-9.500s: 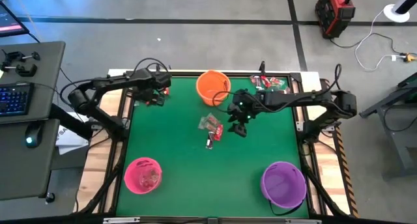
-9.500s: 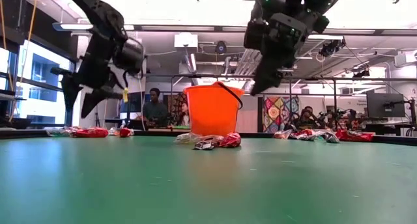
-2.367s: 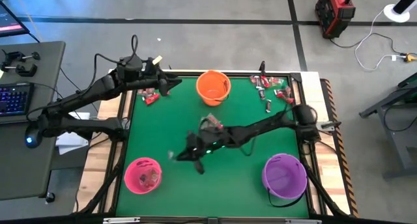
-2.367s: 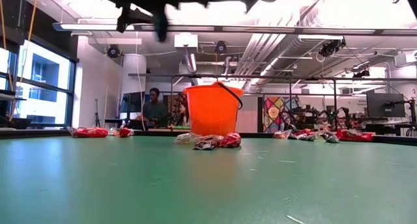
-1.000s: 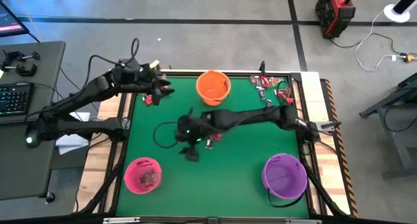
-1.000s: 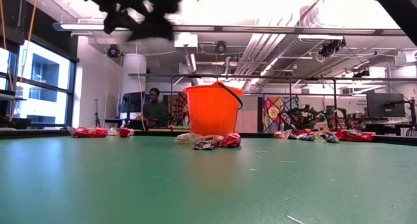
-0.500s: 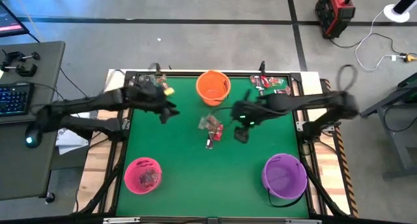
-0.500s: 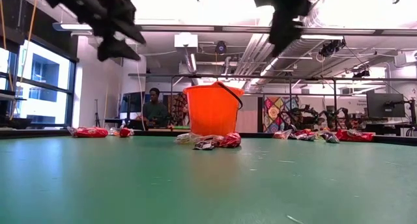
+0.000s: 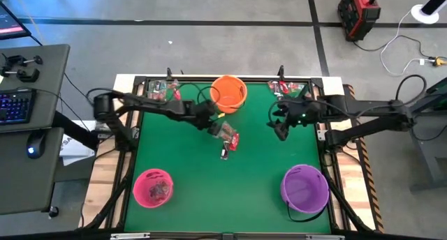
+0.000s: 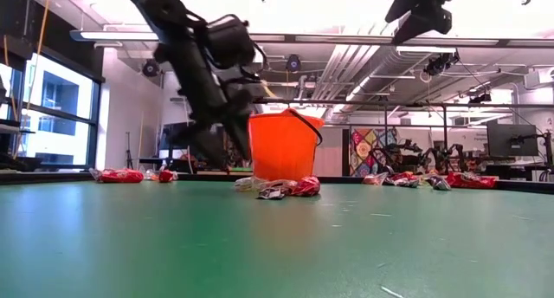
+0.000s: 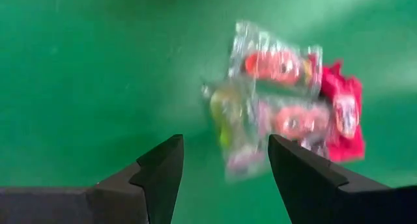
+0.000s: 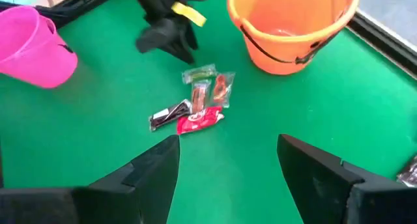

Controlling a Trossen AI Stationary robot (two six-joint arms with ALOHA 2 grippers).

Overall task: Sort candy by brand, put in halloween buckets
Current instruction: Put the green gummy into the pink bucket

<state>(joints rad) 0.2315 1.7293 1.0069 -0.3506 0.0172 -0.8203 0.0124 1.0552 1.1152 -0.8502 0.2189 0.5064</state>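
A small pile of candy (image 9: pixel 228 134) lies on the green table just near of the orange bucket (image 9: pixel 228 93): silvery-clear wrappers (image 11: pixel 260 97), a red piece (image 11: pixel 344 116) and a dark piece (image 12: pixel 171 111). My left gripper (image 9: pixel 212 121) hangs open right beside the pile's left side and touches nothing; in its wrist view the left gripper (image 11: pixel 225 146) has the pile just ahead of its fingers. My right gripper (image 9: pixel 278 130) is open in the air to the right of the pile, high in the low view (image 10: pixel 422 12). The pink bucket (image 9: pixel 154 187) and purple bucket (image 9: pixel 304 195) stand near the near edge.
More candy lies in the far left corner (image 9: pixel 162 92) and the far right corner (image 9: pixel 290 90). The pink bucket holds some pieces. Bare green mat spreads between the pile and the two near buckets. People sit in the room beyond the far edge (image 10: pixel 205 142).
My right arm, which reached across to the table's left half, has drawn back toward the right edge. My left gripper has left the far left corner, moved right toward the candy pile, and come down low beside it. A silvery candy has gone from the far left corner; the pile has stayed in place.
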